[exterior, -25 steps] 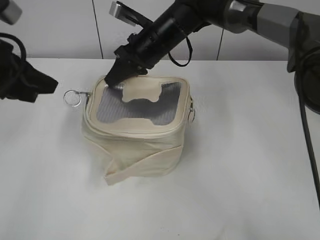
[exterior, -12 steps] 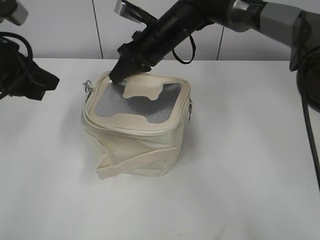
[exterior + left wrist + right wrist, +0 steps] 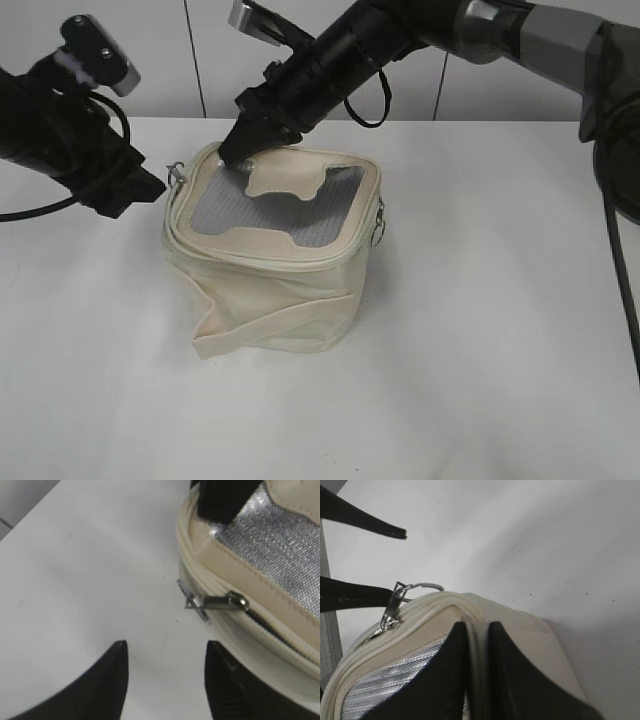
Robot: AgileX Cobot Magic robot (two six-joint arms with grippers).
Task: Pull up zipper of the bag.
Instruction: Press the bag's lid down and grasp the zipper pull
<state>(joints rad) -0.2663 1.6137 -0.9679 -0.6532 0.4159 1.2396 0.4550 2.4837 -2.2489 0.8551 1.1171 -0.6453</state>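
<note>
The cream bag (image 3: 275, 300) stands on the white table with its grey mesh top panel (image 3: 270, 210) facing up. My right gripper (image 3: 235, 155) is shut on the bag's back-left top rim (image 3: 477, 630), pinching the cream zip track. A silver zipper slider with a ring pull (image 3: 220, 602) sits at the bag's left corner; it also shows in the exterior view (image 3: 177, 172) and in the right wrist view (image 3: 395, 605). My left gripper (image 3: 165, 652) is open and empty, just left of that slider, a little apart from it. A second ring pull (image 3: 379, 232) hangs at the bag's right side.
The flat cream strap (image 3: 270, 325) runs across the bag's front side. The white table (image 3: 480, 350) spreads around the bag. A tiled white wall (image 3: 190, 50) stands behind.
My left arm has moved right, up to the bag's left corner. Earlier the ring pull swung in against the bag and the bag shifted slightly. My right gripper keeps its hold.
</note>
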